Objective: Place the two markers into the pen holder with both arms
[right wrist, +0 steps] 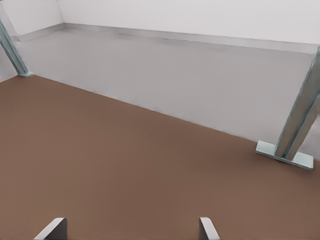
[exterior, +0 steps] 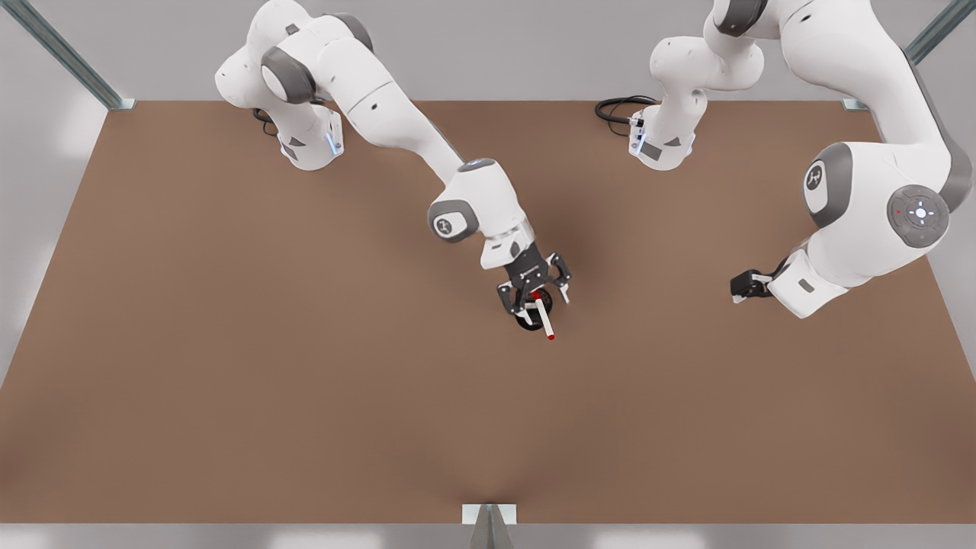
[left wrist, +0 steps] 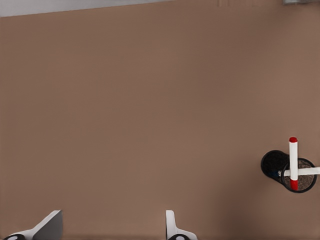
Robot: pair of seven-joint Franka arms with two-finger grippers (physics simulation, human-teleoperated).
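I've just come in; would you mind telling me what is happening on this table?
The left tool, open, hangs just above the pen holder near the middle of the table. The red-capped marker stands leaning in the holder, free of the fingers. A second white barrel crosses the holder's rim and is probably the other marker. The right tool, also open and holding nothing, waits off toward the front view's right.
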